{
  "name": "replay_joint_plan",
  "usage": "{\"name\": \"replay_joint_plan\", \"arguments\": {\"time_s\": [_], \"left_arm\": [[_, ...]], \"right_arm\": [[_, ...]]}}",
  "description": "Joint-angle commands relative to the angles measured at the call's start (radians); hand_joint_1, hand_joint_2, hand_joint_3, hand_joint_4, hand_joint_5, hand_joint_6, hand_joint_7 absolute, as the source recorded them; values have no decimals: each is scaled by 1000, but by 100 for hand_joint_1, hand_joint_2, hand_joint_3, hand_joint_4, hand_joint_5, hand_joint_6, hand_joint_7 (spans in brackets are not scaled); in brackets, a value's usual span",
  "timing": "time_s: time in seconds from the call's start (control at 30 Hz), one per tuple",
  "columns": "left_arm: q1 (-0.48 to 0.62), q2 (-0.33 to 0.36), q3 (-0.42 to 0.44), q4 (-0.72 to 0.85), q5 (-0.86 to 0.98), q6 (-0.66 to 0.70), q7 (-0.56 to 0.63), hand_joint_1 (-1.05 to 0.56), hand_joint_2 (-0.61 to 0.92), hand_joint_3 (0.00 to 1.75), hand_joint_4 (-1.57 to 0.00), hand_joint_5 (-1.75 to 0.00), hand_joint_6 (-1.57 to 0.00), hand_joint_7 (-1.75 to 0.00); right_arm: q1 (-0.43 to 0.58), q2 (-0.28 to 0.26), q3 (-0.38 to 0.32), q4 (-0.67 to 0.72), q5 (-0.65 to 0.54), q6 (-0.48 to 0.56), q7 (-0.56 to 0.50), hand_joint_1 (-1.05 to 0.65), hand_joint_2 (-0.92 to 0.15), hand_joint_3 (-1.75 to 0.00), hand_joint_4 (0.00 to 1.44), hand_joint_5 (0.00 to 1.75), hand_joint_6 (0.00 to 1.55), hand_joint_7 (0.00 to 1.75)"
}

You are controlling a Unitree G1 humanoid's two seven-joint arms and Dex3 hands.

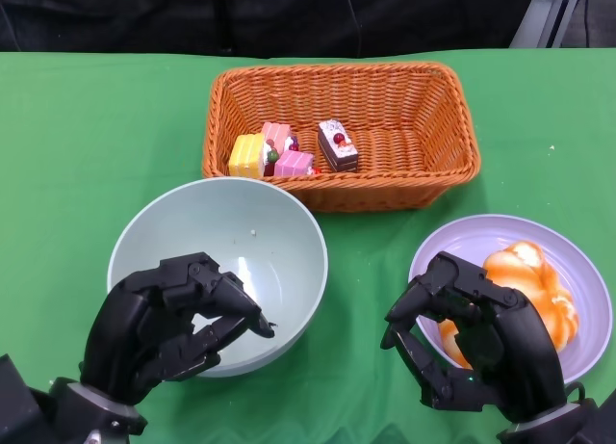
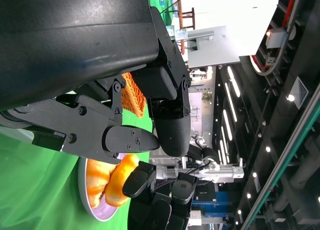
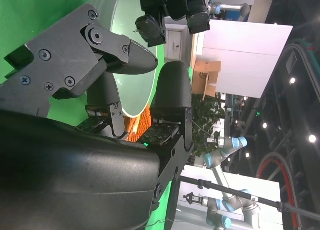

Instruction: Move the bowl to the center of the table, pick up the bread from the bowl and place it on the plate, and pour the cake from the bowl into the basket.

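Observation:
The pale green bowl [image 1: 231, 227] stands empty at the table's centre left, and it shows again in the right wrist view [image 3: 137, 88]. My left hand [image 1: 168, 324] hovers over its near rim with fingers half curled, holding nothing. The orange bread [image 1: 525, 280] lies on the lavender plate [image 1: 462, 242] at the right, also seen as bread [image 2: 112, 182] in the left wrist view. My right hand [image 1: 476, 343] hangs over the plate's near left edge, fingers apart and empty. Several small cakes [image 1: 337, 145] lie in the wicker basket [image 1: 462, 126] behind the bowl.
A green cloth [image 1: 87, 145] covers the table. The basket stands close behind the bowl, almost touching its far rim. Dark background lies beyond the table's far edge. The left wrist view shows my right hand [image 2: 155, 205] next to the plate.

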Motion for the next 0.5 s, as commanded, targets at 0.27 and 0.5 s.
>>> {"name": "replay_joint_plan", "arguments": {"time_s": [0.27, 0.5], "left_arm": [[7, 12, 6, -6, 7, -10, 15, -13, 92, 32, -76, -124, -92, -84], [0, 10, 12, 5, -6, -16, 1, -14, 92, 32, -76, -124, -93, -85]], "right_arm": [[2, -8, -13, 6, 13, -5, 2, -18, -44, -106, 72, 148, 67, 129], [-1, -5, -14, 18, 7, -13, -1, -18, -44, -105, 73, 150, 67, 131]]}}
